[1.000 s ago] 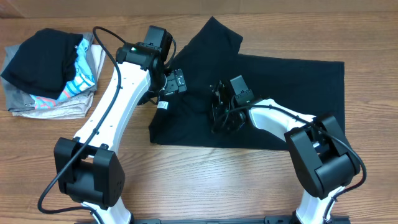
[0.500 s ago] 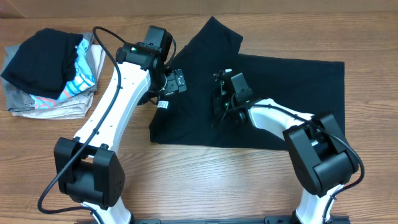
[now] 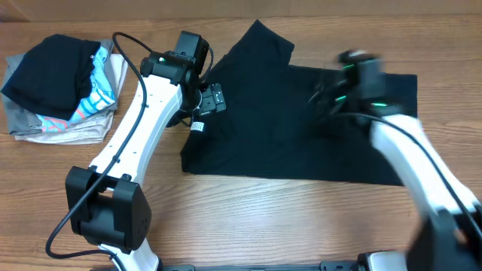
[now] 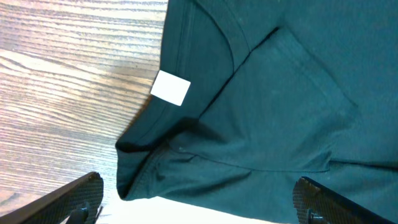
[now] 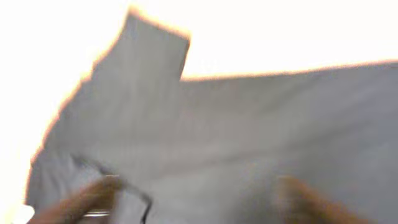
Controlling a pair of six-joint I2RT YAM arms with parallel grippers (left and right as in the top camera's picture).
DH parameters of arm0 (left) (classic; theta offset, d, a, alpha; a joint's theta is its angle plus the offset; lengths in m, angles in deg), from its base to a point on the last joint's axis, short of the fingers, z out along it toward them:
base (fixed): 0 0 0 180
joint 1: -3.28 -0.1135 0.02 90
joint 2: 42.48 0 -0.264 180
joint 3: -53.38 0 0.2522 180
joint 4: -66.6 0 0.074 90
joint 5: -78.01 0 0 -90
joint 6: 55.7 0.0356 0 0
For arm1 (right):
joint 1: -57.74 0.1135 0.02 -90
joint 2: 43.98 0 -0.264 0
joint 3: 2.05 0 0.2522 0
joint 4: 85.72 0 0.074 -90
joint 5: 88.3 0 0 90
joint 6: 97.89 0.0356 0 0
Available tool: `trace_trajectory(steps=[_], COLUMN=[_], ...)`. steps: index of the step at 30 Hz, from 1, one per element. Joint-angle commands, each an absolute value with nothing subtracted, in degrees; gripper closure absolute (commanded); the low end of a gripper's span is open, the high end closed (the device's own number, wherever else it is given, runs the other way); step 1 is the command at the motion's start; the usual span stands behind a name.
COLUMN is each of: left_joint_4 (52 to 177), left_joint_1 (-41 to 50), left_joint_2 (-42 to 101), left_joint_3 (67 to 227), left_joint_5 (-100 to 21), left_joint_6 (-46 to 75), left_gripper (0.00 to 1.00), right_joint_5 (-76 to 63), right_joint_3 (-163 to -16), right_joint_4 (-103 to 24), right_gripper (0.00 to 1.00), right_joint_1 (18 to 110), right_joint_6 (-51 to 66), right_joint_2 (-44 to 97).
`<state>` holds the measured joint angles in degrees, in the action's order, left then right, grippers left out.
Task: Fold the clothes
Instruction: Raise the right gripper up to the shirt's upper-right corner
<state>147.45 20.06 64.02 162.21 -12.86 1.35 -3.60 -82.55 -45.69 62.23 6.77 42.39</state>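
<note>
The clothes are one black T-shirt lying flat on the wooden table, with one sleeve pointing to the far side. Its small white label shows at the neck on the left edge. My left gripper hovers open above the neck. In the left wrist view the label and collar lie ahead of the left gripper, whose wide fingers hold nothing. My right gripper is motion-blurred above the shirt's far right part. The washed-out right wrist view shows the right gripper open over the cloth, holding nothing.
A pile of folded garments, grey and turquoise-patterned with a black one on top, sits at the far left of the table. Bare wood runs along the near edge in front of the shirt.
My right gripper has opened, let go of the shirt's middle and swung quickly up and to the right. The left arm has not moved.
</note>
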Motion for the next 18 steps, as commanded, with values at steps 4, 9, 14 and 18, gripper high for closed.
trace_trajectory(steps=[4,9,14,18], left_joint_4=[147.43,147.43,147.43,147.43], left_joint_1=[19.82,19.82,19.82,19.82], left_joint_2=[64.32,64.32,64.32,64.32], left_joint_3=[162.25,162.25,162.25,162.25], left_joint_5=[-13.05,-13.05,-13.05,-13.05], left_joint_6=[1.29,1.29,1.29,1.29], left_gripper=[0.00,0.00,0.00,0.00], right_joint_5=[-3.25,-3.25,-3.25,-3.25], right_joint_3=[-84.10,-84.08,-84.08,-84.08], right_joint_4=[-43.27,-43.18,-43.01,-43.01], right_gripper=[0.00,0.00,0.00,0.00], right_joint_1=[52.37,48.72,48.33,48.35], right_joint_6=[6.77,6.77,6.77,6.77], right_joint_2=[30.26,29.41,29.98,29.98])
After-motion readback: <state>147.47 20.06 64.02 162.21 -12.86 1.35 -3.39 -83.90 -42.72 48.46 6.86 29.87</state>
